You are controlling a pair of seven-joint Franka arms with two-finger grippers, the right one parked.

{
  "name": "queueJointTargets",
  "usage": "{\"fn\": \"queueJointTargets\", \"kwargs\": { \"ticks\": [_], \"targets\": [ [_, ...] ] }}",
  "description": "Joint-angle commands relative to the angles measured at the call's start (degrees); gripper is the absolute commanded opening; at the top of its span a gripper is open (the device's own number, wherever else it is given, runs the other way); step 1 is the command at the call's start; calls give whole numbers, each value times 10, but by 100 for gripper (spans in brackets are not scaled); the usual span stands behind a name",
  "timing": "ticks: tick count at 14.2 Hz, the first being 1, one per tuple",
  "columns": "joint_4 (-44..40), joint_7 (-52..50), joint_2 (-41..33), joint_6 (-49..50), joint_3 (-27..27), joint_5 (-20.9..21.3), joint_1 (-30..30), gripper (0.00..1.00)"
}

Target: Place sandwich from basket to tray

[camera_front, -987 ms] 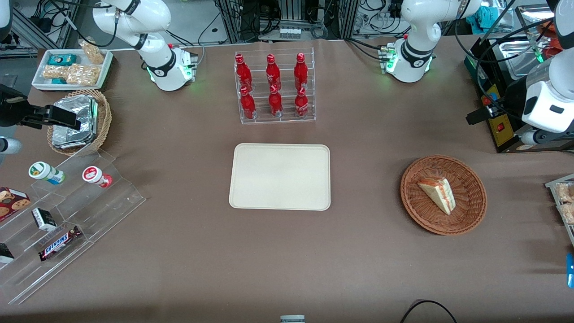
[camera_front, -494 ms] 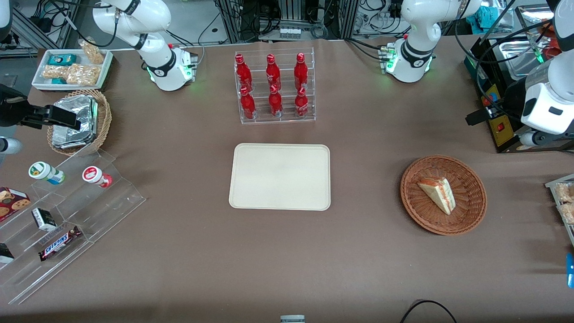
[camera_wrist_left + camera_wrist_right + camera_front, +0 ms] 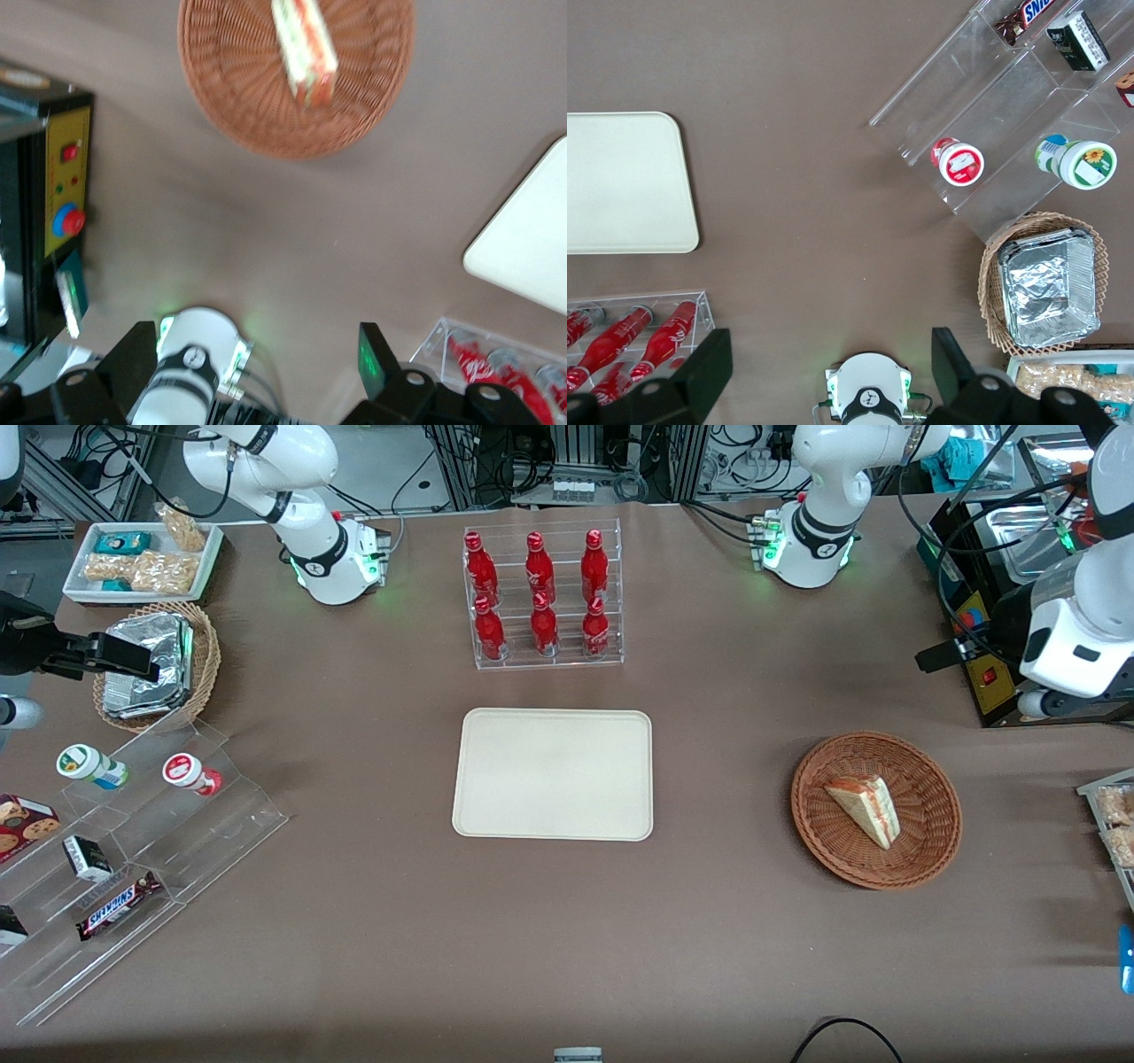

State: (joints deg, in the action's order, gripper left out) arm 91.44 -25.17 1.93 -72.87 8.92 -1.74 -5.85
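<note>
The sandwich (image 3: pixel 864 808), a white wedge with an orange-red filling edge, lies in the round reddish-brown basket (image 3: pixel 926 779) toward the working arm's end of the table. The wrist view also shows the sandwich (image 3: pixel 304 49) in the basket (image 3: pixel 230 80). The cream tray (image 3: pixel 553 773) sits bare at the table's middle, and a corner of the tray (image 3: pixel 532 248) shows in the wrist view. My left gripper (image 3: pixel 932 661) hangs high, slightly nearer the front camera than the basket and apart from it. The gripper (image 3: pixel 252 359) is open, with nothing between its fingers.
A black and yellow control box (image 3: pixel 983 664) with a red button stands beside the gripper. A clear rack of red bottles (image 3: pixel 542 598) stands farther back than the tray. Snack bags (image 3: pixel 1114 819) lie at the table's edge near the basket. A tan basket of foil packets (image 3: pixel 155 664) and an acrylic shelf (image 3: pixel 133 850) are at the parked arm's end.
The left arm's wrist and gripper have barely moved. The sandwich, basket and tray have not moved.
</note>
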Motion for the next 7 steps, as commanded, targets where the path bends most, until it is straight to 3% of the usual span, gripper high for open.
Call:
{"fn": "queueJointTargets", "kwargs": {
  "ticks": [1, 4, 7],
  "targets": [
    [-6, 3, 7, 30, -3, -5, -2, 100],
    [23, 4, 20, -4, -3, 1, -13, 100],
    [136, 2, 1, -130, -3, 2, -16, 100]
  ]
}}
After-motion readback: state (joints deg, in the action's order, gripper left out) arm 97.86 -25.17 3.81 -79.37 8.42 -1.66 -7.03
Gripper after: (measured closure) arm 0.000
